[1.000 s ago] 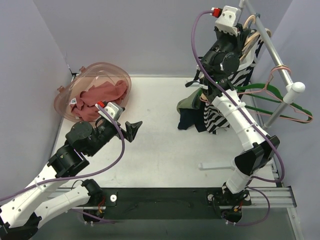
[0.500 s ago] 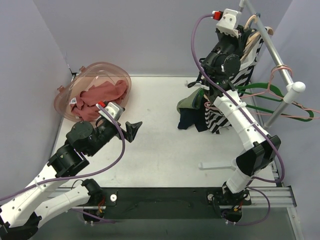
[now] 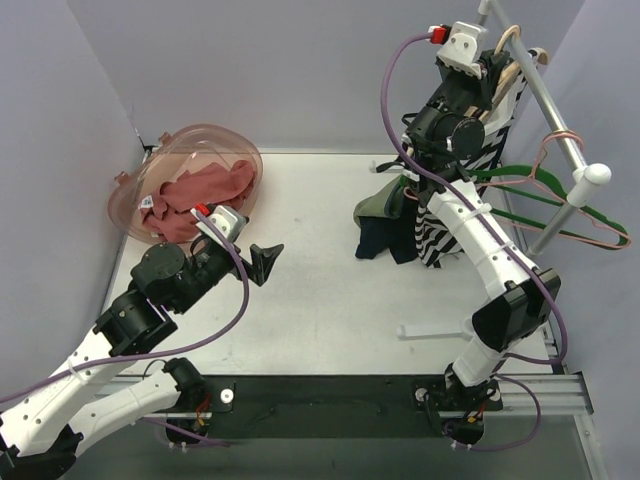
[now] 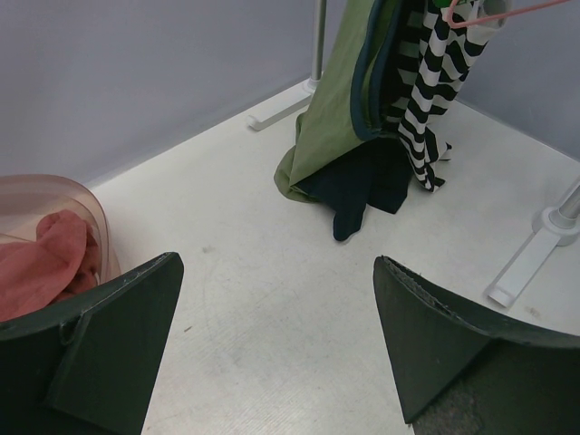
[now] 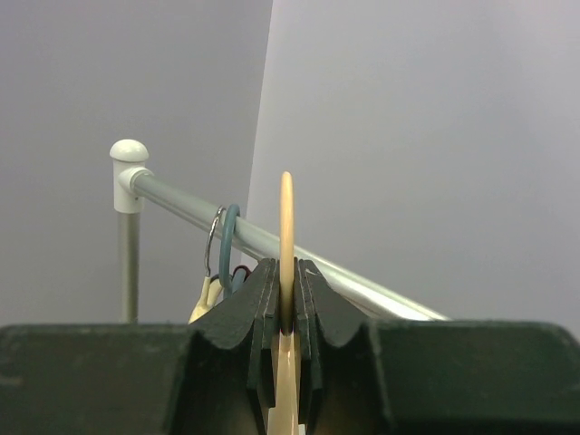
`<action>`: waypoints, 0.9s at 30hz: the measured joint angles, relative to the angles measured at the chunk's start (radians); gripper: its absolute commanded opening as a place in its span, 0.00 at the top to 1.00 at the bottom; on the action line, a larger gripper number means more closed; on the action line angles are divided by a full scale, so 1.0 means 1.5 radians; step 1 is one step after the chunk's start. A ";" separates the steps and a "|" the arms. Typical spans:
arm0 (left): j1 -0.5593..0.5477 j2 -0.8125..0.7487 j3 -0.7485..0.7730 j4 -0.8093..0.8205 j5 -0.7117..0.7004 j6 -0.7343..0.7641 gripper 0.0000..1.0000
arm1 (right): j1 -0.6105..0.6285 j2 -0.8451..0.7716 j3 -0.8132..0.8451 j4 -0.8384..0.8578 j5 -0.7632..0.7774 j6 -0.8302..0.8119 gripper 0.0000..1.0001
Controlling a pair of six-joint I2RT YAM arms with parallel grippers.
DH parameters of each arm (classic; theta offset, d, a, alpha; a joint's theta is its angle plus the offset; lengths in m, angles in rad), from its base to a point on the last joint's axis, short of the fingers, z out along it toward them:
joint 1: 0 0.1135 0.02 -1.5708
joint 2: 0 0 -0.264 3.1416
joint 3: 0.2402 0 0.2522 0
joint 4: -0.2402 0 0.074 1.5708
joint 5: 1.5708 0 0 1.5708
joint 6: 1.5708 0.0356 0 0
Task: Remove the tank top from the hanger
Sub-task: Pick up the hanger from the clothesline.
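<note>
The black-and-white striped tank top (image 3: 437, 228) hangs on a cream hanger (image 3: 508, 45) at the rail (image 3: 548, 105) on the far right. It also shows in the left wrist view (image 4: 433, 86), beside a green garment (image 4: 333, 104) and a dark one (image 4: 362, 186). My right gripper (image 3: 495, 62) is shut on the cream hanger's hook (image 5: 286, 222), jaws pressed on both sides, in front of the rail (image 5: 362, 285). My left gripper (image 3: 268, 262) is open and empty over the table at the left, jaws wide apart in its wrist view (image 4: 275, 265).
A pink basket (image 3: 215, 150) with red cloth stands at the back left. Green and pink empty hangers (image 3: 560, 205) hang near the rail's front end. A blue hook (image 5: 227, 245) sits on the rail. The rack's foot (image 3: 432, 329) lies on the table.
My right gripper has moved a little to the right with the cream hanger, and the tank top shifted with it. The empty hangers swung slightly. The left arm has not moved.
</note>
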 measured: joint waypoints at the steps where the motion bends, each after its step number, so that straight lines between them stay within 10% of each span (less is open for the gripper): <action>1: 0.000 -0.001 0.000 -0.001 0.000 0.000 0.03 | 0.000 0.004 0.004 0.006 0.000 -0.003 1.00; 27: 0.000 -0.003 0.011 -0.023 -0.001 0.008 0.03 | -0.031 0.057 -0.005 0.048 -0.102 -0.062 1.00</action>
